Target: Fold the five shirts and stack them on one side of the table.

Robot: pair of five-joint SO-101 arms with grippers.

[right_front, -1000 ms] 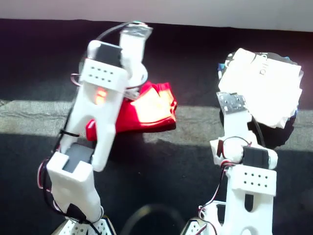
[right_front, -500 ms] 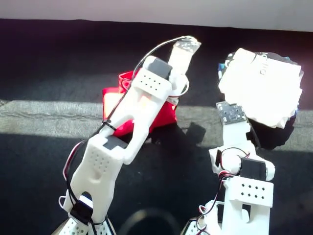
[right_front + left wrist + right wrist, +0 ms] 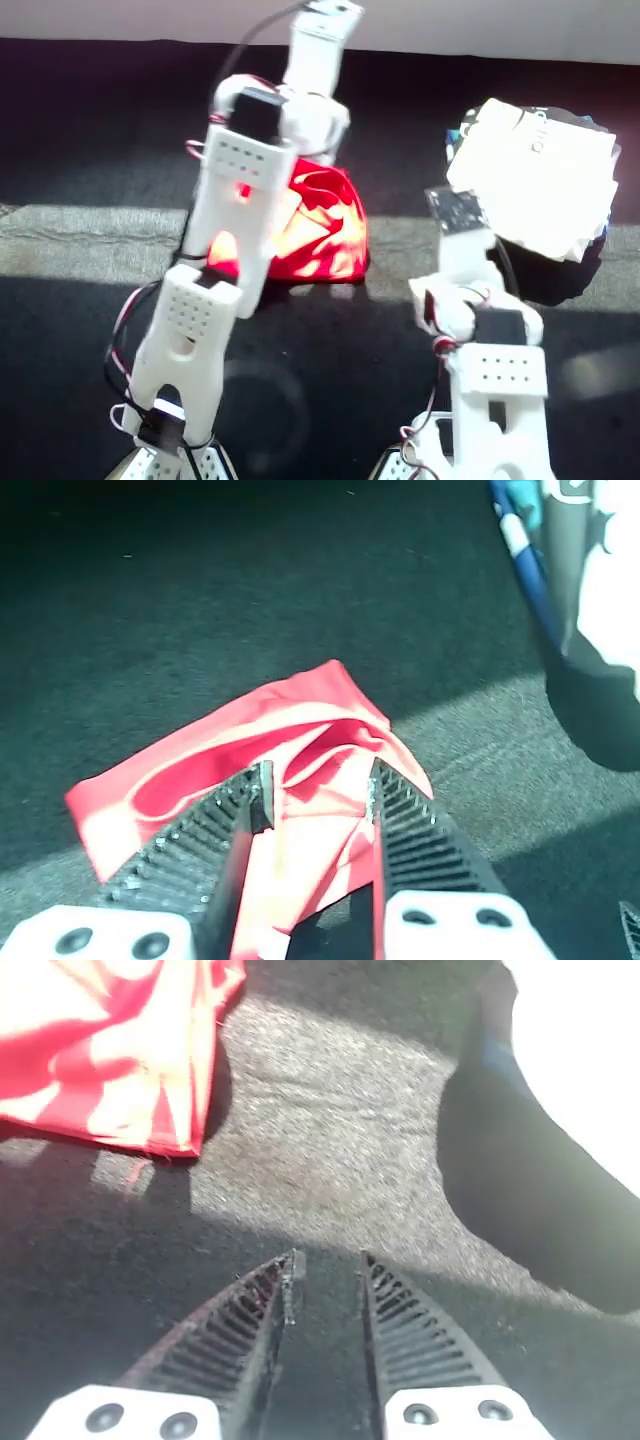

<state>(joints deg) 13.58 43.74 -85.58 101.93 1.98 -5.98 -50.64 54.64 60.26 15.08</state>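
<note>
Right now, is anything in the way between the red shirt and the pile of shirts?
Only the right pincer, which is over the strip of table between the red shirt and the pile. Nothing else visible lies there.

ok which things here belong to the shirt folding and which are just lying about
Job: crumpled red cloth shirt; stack of folded shirts, white one on top; left pincer over the red one.
Not the job: dark fabric table cover; pale wall strip.
</note>
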